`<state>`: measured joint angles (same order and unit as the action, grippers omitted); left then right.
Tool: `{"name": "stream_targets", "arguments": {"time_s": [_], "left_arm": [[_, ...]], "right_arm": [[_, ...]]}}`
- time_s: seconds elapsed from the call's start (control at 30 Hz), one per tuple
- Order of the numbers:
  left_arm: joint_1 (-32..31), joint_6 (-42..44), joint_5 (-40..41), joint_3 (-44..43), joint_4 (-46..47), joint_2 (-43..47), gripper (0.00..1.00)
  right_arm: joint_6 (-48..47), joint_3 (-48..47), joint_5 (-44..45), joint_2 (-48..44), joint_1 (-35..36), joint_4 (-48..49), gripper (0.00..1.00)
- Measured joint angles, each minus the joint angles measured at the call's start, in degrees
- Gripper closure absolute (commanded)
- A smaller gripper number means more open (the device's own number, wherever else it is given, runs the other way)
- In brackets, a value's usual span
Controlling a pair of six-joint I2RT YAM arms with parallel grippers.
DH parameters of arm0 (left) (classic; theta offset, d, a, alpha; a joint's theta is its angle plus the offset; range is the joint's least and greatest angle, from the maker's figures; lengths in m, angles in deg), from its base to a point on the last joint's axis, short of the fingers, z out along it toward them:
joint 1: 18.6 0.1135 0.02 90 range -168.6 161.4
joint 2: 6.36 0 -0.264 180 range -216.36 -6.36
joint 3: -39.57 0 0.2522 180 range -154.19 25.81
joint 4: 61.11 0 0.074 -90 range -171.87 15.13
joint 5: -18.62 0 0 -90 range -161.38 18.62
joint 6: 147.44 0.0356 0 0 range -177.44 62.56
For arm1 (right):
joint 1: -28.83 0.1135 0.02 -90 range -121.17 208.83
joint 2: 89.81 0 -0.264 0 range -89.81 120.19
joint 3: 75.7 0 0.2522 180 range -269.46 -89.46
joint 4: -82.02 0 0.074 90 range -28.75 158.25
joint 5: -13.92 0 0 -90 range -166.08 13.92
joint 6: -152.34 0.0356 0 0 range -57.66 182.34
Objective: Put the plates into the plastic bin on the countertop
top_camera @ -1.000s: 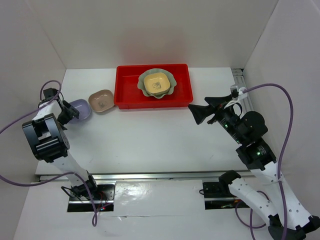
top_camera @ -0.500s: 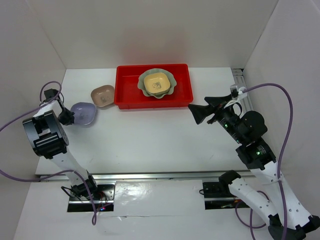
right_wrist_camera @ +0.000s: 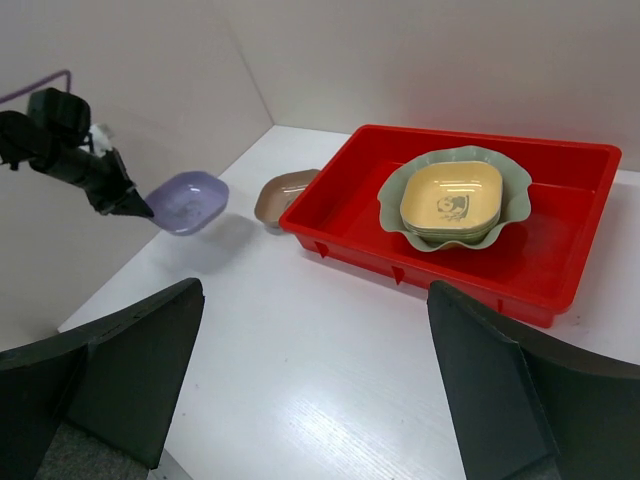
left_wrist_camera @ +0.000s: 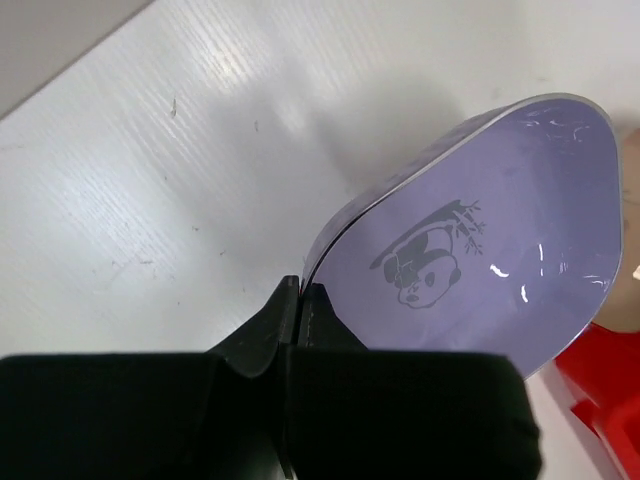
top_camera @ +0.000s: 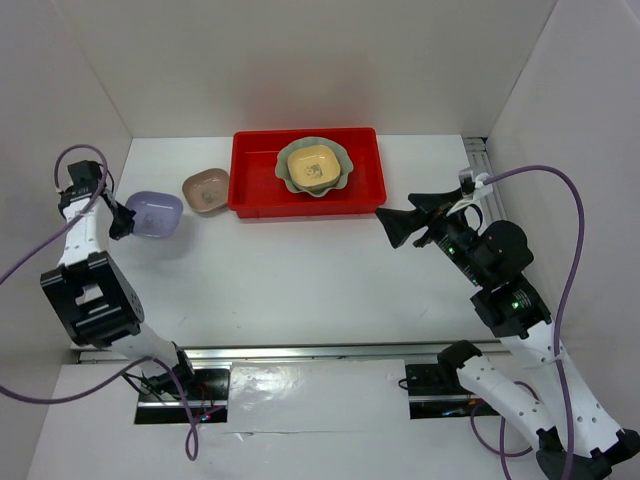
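My left gripper (top_camera: 124,222) (left_wrist_camera: 300,288) is shut on the rim of a lavender plate (top_camera: 155,213) (left_wrist_camera: 480,240) (right_wrist_camera: 187,200) with a panda print, held clear of the countertop (top_camera: 300,270) at the far left. A tan-pink plate (top_camera: 205,191) (right_wrist_camera: 281,194) rests on the countertop just left of the red plastic bin (top_camera: 256,172) (right_wrist_camera: 560,260). Inside the bin, a yellow plate (top_camera: 313,164) (right_wrist_camera: 452,194) tops a small stack on the large pale-green scalloped plate (top_camera: 342,158) (right_wrist_camera: 509,207). My right gripper (top_camera: 402,224) (right_wrist_camera: 315,375) stands open over the countertop, right of the bin, with nothing in it.
White walls close in the countertop on the left, back and right. A metal rail (top_camera: 480,165) runs along the right wall. The red bin's corner (left_wrist_camera: 605,400) shows just past the held plate in the left wrist view.
My left gripper closed on the lavender plate's rim and lifted it off the countertop, moving straight up. The right arm has stayed still.
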<state>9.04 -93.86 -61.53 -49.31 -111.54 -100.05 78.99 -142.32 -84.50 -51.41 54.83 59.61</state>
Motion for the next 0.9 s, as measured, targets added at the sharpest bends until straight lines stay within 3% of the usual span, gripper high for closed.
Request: {"name": "stream_targets", "arguments": {"time_s": [0.23,0.4,0.63,0.9], "left_arm": [[-3.4,-0.1,-5.6,0.0,2.6,12.5,1.0],[-13.1,-2.5,-8.5,-3.3,5.7,14.5,1.0],[-29.3,-10.8,-7.3,-10.9,10.6,4.8,1.0],[-44.9,-23.9,6.1,-29.3,6.6,-15.0,1.0]], "right_arm": [[0.1,0.1,0.4,-0.2,0.0,0.0,0.0],[1.0,0.8,2.5,-1.8,0.0,0.0,0.0],[5.6,1.2,12.0,-6.3,0.0,-0.1,0.0],[10.2,0.5,24.8,-10.5,0.0,-1.8,0.0]]}}
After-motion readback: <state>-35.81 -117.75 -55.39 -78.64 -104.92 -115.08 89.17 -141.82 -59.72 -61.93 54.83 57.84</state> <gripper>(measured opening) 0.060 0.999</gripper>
